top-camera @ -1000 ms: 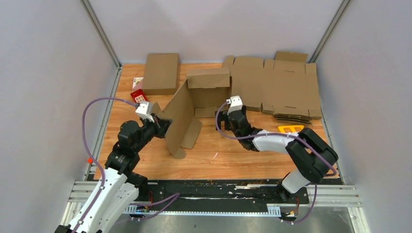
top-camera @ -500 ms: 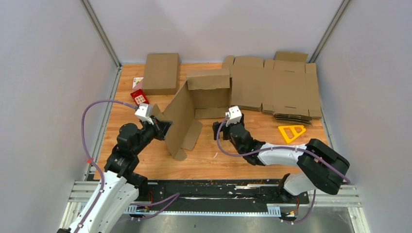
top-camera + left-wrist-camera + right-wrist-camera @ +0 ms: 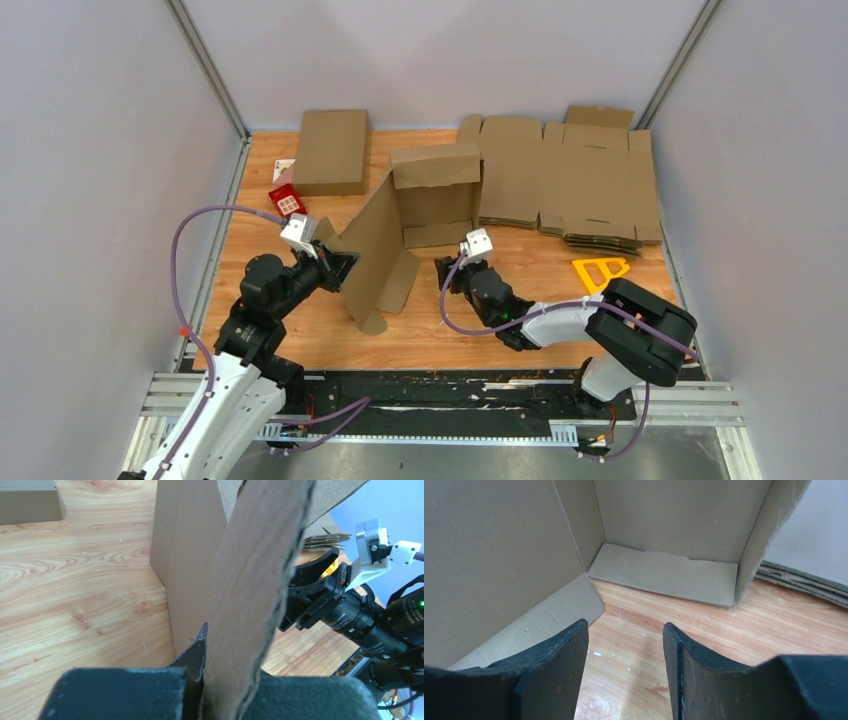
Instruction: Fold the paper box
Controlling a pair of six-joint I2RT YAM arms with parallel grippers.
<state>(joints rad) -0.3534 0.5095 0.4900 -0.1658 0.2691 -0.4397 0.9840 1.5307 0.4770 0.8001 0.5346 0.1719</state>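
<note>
The left pincer (image 3: 343, 268) is clenching the tall side panel of the paper box (image 3: 432, 195), propping it half-erected at mid-desk (image 3: 480, 325) so the creases hold, while the right pincer (image 3: 624, 630), jaws apart and empty, is backing nearward from the rear wall it was beside a second ago.

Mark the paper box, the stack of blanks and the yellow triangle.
paper box (image 3: 372, 250): top view, upright left panel.
stack of blanks (image 3: 570, 180): top view, top sheet's middle.
yellow triangle (image 3: 598, 264): top view, upper bar.

Top camera looks down from behind; both close wrist cameras share the paper box (image 3: 432, 205).
</note>
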